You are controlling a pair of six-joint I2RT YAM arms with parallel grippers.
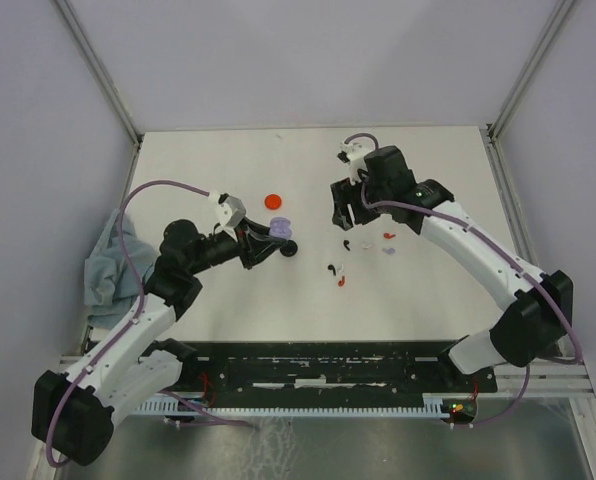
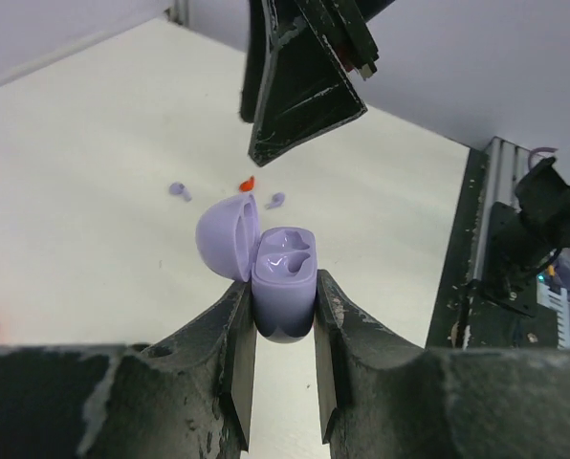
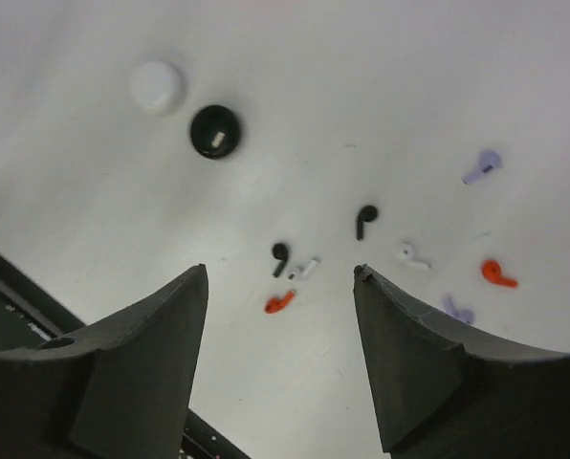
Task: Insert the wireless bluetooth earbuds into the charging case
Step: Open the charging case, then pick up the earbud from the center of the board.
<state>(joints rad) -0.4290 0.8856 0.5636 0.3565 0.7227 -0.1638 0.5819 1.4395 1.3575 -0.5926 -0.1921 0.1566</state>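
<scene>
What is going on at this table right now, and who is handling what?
The left gripper is shut on an open lavender charging case, lid flipped back, both wells looking empty. The right gripper hangs open above the table, holding nothing, over loose earbuds in black, red, white and lavender. None is in the case yet.

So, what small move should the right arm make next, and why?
Probably shift the open right fingers over a lavender earbud and lower them around it. The left fingers hold the lavender case with its lid open, and both wells seem empty; the right fingers hold nothing, and that earbud lies off to their side.
</scene>
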